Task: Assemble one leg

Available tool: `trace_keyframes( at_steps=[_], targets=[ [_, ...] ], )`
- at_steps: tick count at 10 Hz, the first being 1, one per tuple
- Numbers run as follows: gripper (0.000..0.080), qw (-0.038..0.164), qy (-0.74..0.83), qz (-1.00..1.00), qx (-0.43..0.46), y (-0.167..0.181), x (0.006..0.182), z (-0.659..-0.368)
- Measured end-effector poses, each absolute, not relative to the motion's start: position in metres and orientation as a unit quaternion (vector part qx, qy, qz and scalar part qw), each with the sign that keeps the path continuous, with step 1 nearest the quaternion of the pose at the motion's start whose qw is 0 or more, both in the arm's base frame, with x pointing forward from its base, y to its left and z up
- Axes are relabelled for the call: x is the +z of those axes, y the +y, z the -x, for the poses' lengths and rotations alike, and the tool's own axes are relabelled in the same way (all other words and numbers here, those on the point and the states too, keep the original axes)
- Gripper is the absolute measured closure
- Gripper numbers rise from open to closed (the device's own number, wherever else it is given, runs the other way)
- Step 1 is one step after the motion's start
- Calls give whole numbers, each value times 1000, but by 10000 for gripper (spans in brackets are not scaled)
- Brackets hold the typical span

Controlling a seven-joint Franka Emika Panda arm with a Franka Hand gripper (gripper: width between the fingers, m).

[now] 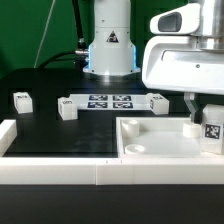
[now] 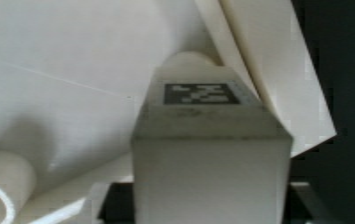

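Exterior view: the arm's white end effector (image 1: pixel 203 112) hangs low at the exterior view's right, above the large white square panel with a raised rim and round corner hole (image 1: pixel 150 140), which lies on the black bench (image 1: pixel 50 135). Held in the end effector is a small white stubby plastic leg block with a black-and-white tag on its face (image 1: pixel 210 129); its lower end sits at or just over the panel's surface, contact cannot be told. Wrist view: same leg (image 2: pixel 206 150) fills the centre, tag uppermost, dark fingers (image 2: pixel 113 200) pressed to both flanks, so the end effector is closed on it. Three more white tagged leg blocks rest on the bench: one far toward the exterior view's left (image 1: pixel 22 99), one nearer centre (image 1: pixel 67 108), one just beside the thin flat white marker board (image 1: pixel 110 101) at its right end (image 1: pixel 158 100). White robot base (image 1: pixel 108 45) behind.
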State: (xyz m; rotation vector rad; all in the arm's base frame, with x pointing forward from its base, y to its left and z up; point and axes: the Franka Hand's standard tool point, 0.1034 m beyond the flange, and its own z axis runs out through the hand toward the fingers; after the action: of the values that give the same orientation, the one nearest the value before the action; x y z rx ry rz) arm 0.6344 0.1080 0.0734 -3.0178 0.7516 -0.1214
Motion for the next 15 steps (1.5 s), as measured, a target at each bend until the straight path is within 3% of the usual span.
trace_keyframes(
  at_steps=[5, 12, 15],
  targets=[
    [511, 26, 453, 890, -42, 104, 72, -632],
    [509, 37, 800, 598, -17, 106, 70, -620],
    [506, 44, 841, 539, -15, 107, 71, -618]
  ],
)
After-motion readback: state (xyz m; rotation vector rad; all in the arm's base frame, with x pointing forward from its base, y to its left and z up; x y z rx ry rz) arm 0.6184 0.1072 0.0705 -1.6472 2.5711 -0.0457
